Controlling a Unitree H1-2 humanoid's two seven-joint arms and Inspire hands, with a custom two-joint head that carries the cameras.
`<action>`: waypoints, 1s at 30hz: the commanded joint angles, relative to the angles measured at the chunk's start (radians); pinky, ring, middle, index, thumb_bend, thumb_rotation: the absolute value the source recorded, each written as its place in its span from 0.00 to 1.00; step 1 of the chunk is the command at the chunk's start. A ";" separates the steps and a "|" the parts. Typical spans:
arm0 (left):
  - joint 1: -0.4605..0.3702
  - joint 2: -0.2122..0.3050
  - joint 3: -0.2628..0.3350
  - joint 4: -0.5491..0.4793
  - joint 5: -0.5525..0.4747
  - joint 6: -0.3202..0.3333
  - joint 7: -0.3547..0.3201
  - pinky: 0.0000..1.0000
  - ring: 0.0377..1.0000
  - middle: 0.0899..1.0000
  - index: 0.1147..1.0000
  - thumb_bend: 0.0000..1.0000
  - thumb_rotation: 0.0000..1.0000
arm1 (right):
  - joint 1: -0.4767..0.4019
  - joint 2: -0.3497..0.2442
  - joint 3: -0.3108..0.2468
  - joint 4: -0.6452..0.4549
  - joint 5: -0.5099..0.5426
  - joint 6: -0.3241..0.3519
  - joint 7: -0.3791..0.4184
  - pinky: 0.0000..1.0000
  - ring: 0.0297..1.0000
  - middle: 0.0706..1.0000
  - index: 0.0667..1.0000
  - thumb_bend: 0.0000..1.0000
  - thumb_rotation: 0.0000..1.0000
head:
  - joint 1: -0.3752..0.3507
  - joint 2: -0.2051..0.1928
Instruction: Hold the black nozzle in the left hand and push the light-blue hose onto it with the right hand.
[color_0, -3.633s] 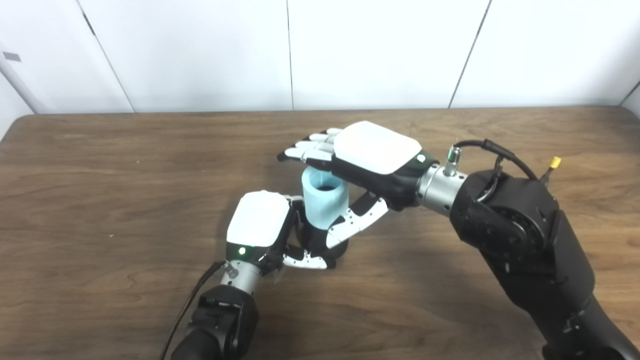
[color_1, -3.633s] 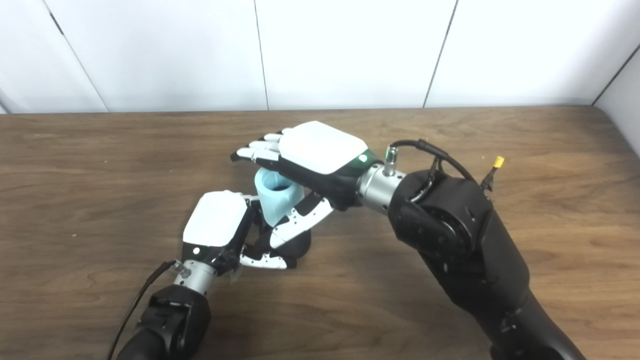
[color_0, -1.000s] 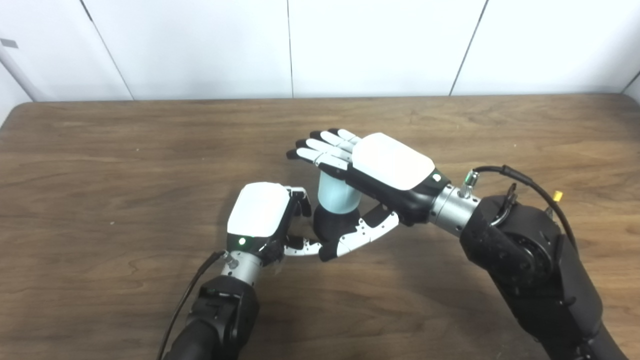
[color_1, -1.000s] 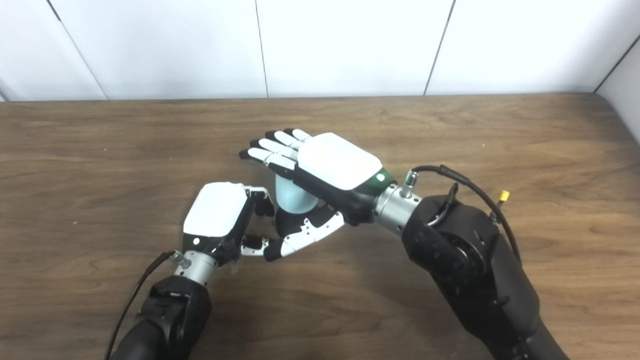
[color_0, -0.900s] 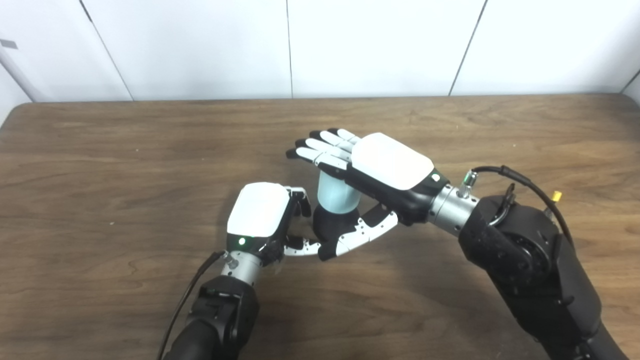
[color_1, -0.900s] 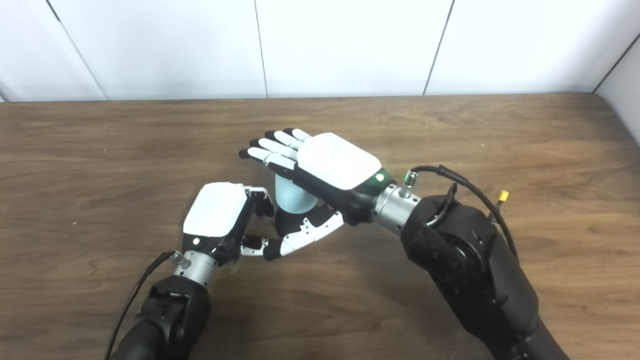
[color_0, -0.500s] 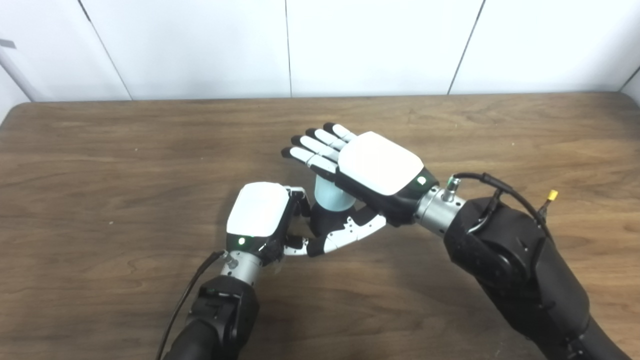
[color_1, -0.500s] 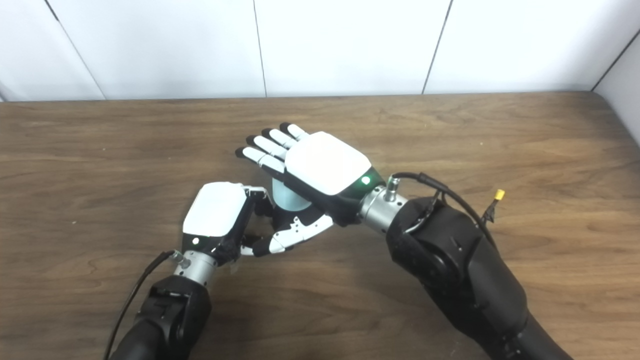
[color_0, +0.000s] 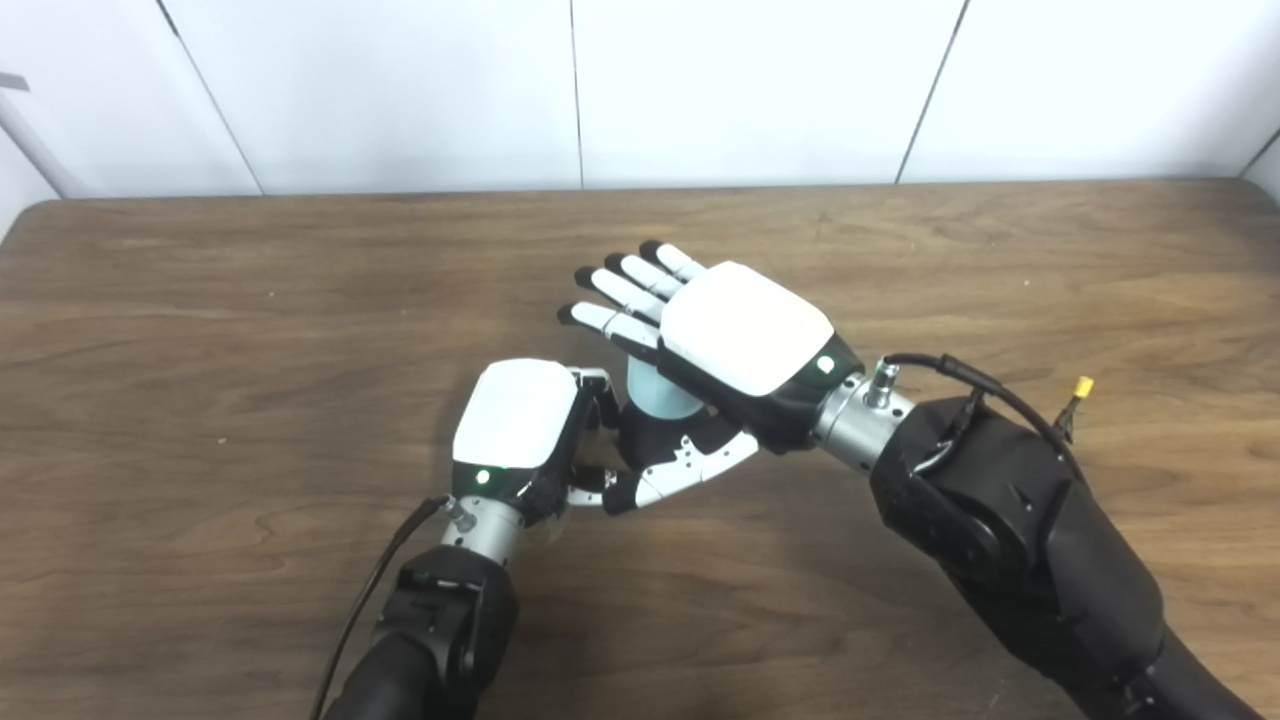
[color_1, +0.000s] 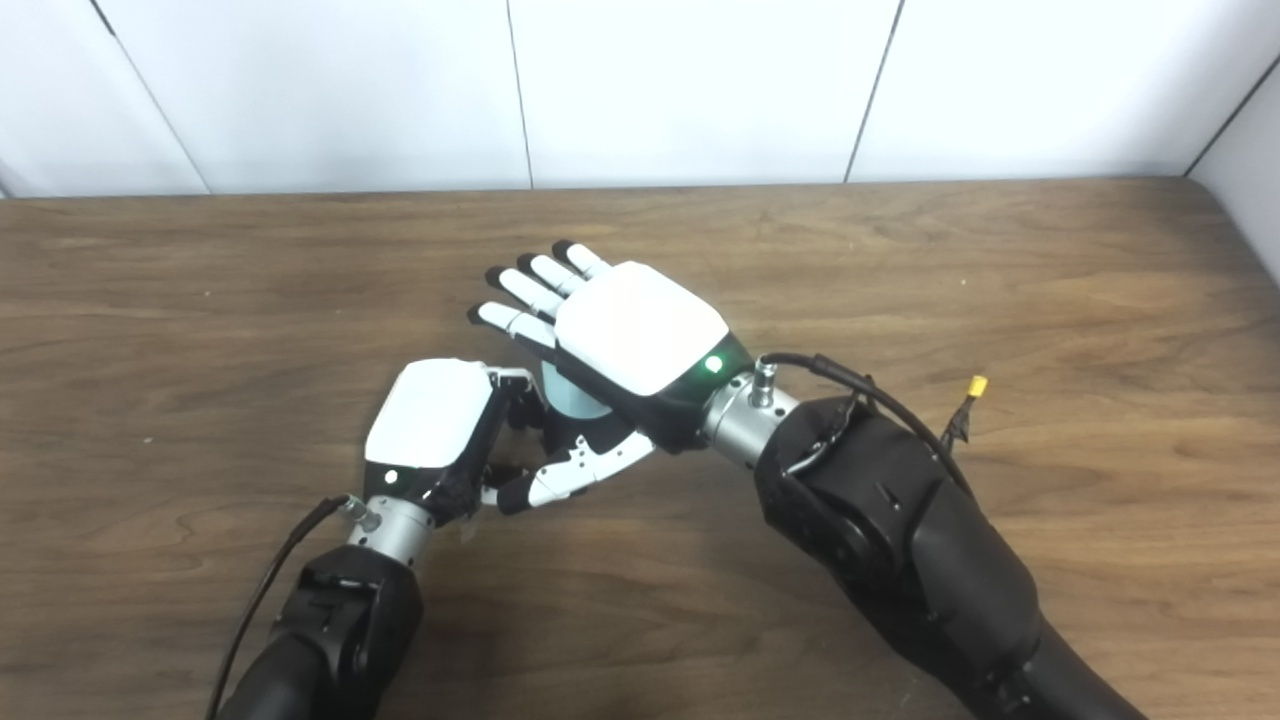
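Two robot arms reach in from the near edge of a brown wooden table (color_0: 200, 330) and meet at its middle. Nearest, the left hand (color_0: 520, 425) has its white back turned up and its fingers curled around the black nozzle (color_0: 648, 445), of which only a dark sliver shows between the two hands. Just beyond it, the right hand (color_0: 735, 335) lies flat, palm down, on top of the light-blue hose (color_0: 655, 390). This hand grips nothing: its fingers (color_0: 625, 295) stretch out straight and fanned toward the far side of the table, while its thumb hangs low beside the nozzle. The hose is a short pale tube standing upright on the nozzle, mostly hidden beneath the palm.

This looks like the pushing step, and well along: the hose appears to sit over the nozzle. How fully it is seated cannot be seen. The next move probably calls for a straight downward press while the left hand keeps the nozzle steady.

No containers are on the table. Farthest back stands a plain white panelled wall (color_0: 740, 90).
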 joint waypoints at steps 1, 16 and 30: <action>0.007 0.000 -0.018 0.000 0.015 -0.005 -0.055 0.70 0.60 0.46 0.41 0.52 0.00 | 0.103 -0.042 0.084 0.130 0.057 0.051 0.263 1.00 1.00 1.00 0.92 0.75 1.00 | 0.003 0.002; 0.003 0.000 -0.010 0.001 0.015 -0.004 -0.045 0.69 0.61 0.48 0.40 0.52 0.00 | 0.056 -0.047 -0.007 0.062 0.165 0.037 0.150 1.00 1.00 0.98 0.93 0.73 1.00 | 0.000 0.000; 0.000 -0.003 -0.005 0.004 -0.004 -0.008 -0.044 0.70 0.60 0.45 0.41 0.52 0.00 | -0.069 -0.029 -0.156 -0.030 0.236 0.067 0.137 1.00 1.00 0.97 0.94 0.69 1.00 | 0.003 -0.002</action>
